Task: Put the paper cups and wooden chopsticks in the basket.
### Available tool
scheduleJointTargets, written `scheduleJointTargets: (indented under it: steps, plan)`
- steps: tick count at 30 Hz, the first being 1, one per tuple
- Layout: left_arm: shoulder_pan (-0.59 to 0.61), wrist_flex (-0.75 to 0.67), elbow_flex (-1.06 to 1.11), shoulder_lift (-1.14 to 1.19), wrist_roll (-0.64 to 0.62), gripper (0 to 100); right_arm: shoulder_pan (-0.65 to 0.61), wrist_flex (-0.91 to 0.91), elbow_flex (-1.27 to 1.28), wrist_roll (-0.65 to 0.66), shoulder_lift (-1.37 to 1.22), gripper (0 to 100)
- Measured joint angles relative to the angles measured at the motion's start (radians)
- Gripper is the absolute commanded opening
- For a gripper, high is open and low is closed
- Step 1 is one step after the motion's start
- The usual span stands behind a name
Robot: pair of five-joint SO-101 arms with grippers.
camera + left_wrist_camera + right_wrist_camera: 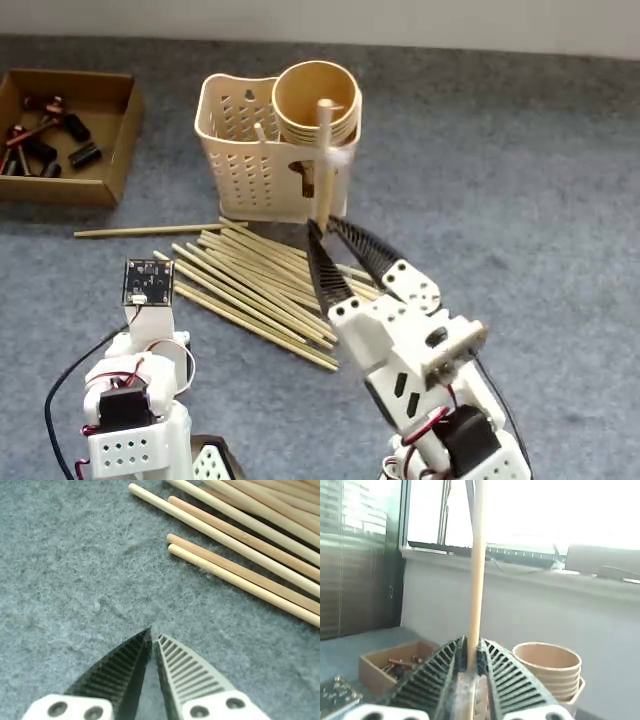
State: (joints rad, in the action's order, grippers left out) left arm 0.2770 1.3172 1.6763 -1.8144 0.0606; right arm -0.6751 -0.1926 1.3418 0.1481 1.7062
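Left gripper point(152, 639), jaws closed on nothing, hangs over grey carpet point(75, 555) just beside the loose pile of pale wooden chopsticks point(250, 285). Right gripper point(325, 228) clamps a single wooden chopstick point(324, 160) upright in front of the cream perforated plastic basket point(235, 160), which holds stacked tan paper cups point(315, 95)

**Basket at the back, chopsticks in front**

The basket point(235, 150) stands mid-back on the desk point(520, 200), with the paper cups point(315, 95) stacked in its right side. A cardboard box point(115, 140) sits to its left. The pile of chopsticks point(250, 285) lies before the basket, a single chopstick point(150, 231) just left of it. An upright chopstick point(324, 160) stands between the right jaws at the basket's front.
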Motion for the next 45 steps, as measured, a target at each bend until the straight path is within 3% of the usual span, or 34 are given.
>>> scheduleJointTargets:
  steps: [6, 13, 32, 45]
  plan:
    - [0.000, 0.000, 0.000, 0.000, 0.000, 0, 0.000, 0.221, -0.106, 0.000, -0.278, 0.9]
    - [0.000, 0.000, 0.000, 0.000, 0.000, 0, -0.002, 0.330, -0.367, 0.000, -0.644, 0.9]
    - [0.000, 0.000, 0.000, 0.000, 0.000, 0, -0.002, 0.348, -1.013, 0.000, -1.432, 0.6]
    - [0.000, 0.000, 0.000, 0.000, 0.000, 0, -0.002, 0.348, -1.194, 0.000, -1.731, 0.5]
